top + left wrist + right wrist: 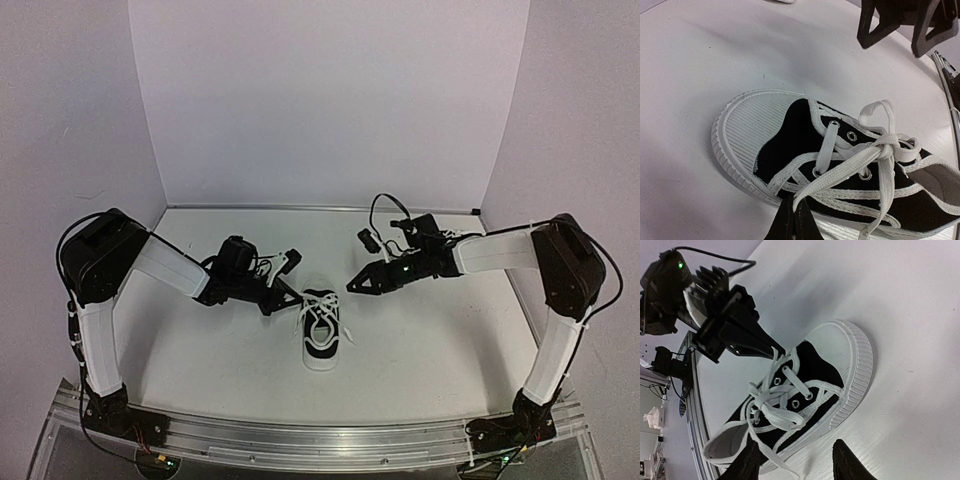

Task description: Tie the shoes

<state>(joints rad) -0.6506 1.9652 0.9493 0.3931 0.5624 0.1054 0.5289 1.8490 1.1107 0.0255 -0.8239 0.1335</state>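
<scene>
One black sneaker (320,335) with a white sole and white laces lies mid-table, toe toward the back. It also fills the left wrist view (790,130) and the right wrist view (812,362). The laces are knotted over the tongue (886,141) with loops spreading out. My left gripper (288,298) is at the shoe's left side, shut on a white lace loop (850,165) that runs from the knot into its fingertips (790,222). My right gripper (362,283) is open and empty, hovering right of the toe; its fingers (747,465) are short of the shoe's right side. A second shoe does not show clearly.
A white object (290,259) is partly hidden behind my left wrist; I cannot tell what it is. White walls close off the back and sides of the table (430,340). A metal rail (330,440) runs along the near edge.
</scene>
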